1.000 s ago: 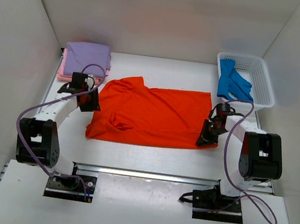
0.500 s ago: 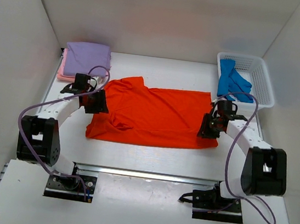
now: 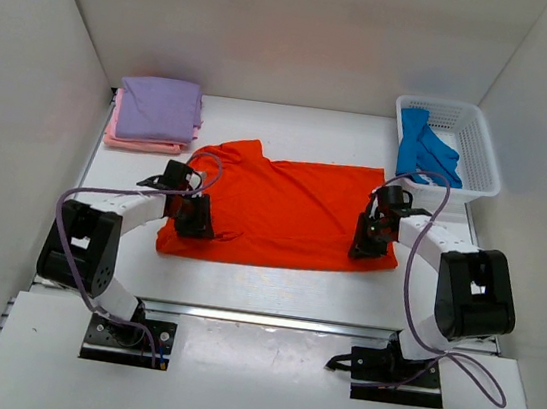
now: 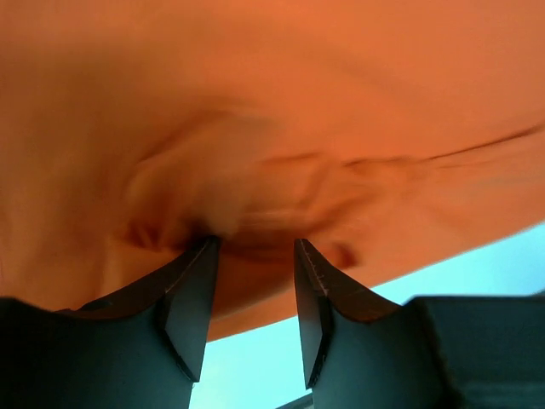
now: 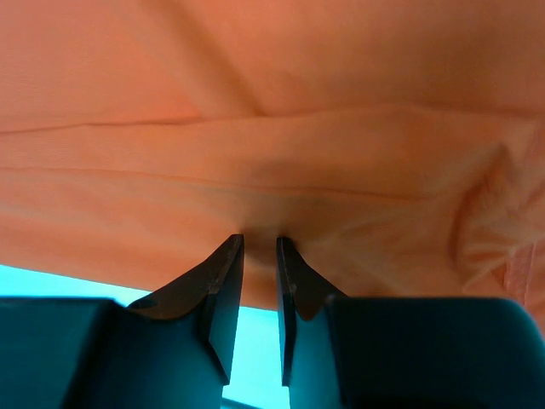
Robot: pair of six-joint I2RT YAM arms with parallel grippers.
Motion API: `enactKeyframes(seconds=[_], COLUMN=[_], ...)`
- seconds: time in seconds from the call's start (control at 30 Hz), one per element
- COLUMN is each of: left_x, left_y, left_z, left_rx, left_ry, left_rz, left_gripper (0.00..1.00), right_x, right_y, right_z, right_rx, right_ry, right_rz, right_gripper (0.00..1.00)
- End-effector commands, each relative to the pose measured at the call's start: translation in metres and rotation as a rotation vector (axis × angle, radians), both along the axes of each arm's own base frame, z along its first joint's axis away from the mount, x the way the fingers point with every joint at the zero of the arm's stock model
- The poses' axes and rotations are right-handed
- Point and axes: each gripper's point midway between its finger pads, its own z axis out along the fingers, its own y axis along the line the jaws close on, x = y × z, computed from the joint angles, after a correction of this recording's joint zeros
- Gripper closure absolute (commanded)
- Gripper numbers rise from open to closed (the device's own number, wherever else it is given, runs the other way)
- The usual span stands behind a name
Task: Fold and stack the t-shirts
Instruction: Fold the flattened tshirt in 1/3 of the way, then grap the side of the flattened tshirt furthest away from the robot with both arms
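The left jaws stood apart, their tips pressed down into the bright orange-red soft cloth t-shirt [image 4: 272, 102]. A pucker of fabric was bunched between them, and I saw no sign they had closed on it. The right jaws were drawn almost together, and as I judged it they nipped a thin ridge of the same shirt near its edge.

From overhead, the left arm [image 3: 122, 207] reached in at the shirt's lower-left part and the right arm [image 3: 430, 240] at its lower-right edge. The shirt lay spread across the middle of the white worktop [image 3: 273, 285], mostly flat and not yet folded.

In the upper left of the frame a folded lavender-purple cloth tee [image 3: 160, 107] sat on top of a folded pink cloth tee [image 3: 113, 133], so two garments looked finished and stacked. In the upper right a rumpled blue cloth tee [image 3: 423, 154] lay inside the white plastic mesh basket [image 3: 482, 151], unfolded.

To my eye the job stood about half done. The orange-red shirt's folding was only starting, and it had yet to go on the pile. The blue one remained after that.
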Motion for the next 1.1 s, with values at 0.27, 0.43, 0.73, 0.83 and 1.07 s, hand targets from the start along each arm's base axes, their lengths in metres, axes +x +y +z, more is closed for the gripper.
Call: enactKeyframes(seconds=[0.27, 0.43, 0.73, 0.83, 1.07], left_x=[-0.07, -0.087, -0.004, 0.043, 0.14], left_y=[0.04, 0.034, 0.045, 0.05, 0.061], left_z=[-0.01, 0.006, 0.13, 0.167, 0.141], left_rx=[0.175, 0.114, 0.069, 0.073, 0.036], left_ry=[0.176, 0.169, -0.215, -0.363, -0.357], left_rz=[-0.009, -0.034, 0.048, 0.094, 0.151], left_gripper=[0.49, 0.5, 0.4, 0.39, 0.48], right_x=[-0.074, -0.104, -0.076, -0.047, -0.005], right_y=[0.006, 0.018, 0.036, 0.04, 0.035], right_z=[-0.009, -0.007, 0.06, 0.091, 0.103], right_rx=[-0.014, -0.033, 0.079, 0.137, 0.157], right_ry=[0.218, 0.264, 0.036, -0.098, -0.202], right_rz=[-0.083, -0.03, -0.01, -0.01, -0.005], right_gripper=[0.79, 0.79, 0.8, 0.8, 0.8])
